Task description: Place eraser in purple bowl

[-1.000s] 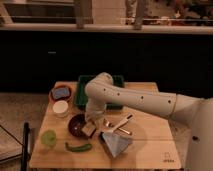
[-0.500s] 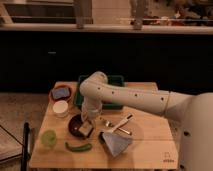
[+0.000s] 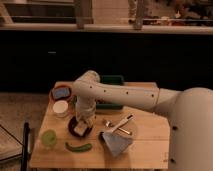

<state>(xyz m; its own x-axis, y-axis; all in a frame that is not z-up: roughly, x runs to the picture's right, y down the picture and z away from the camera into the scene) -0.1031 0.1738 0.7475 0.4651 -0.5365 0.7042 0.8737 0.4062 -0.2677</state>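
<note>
The purple bowl sits on the wooden table at front left. A small tan block, the eraser, hangs at my gripper above the bowl. My gripper hangs straight down from the white arm, right over the bowl and holding the eraser. The arm's wrist hides the back right part of the bowl.
An orange-rimmed dish holding a blue block and a white cup stand left of the arm. A green round thing, a green vegetable, a grey-blue cloth, utensils and a green tray lie around.
The arm's elbow has swung a little to the left, and the gripper has moved left over the purple bowl. The things on the table have not moved.
</note>
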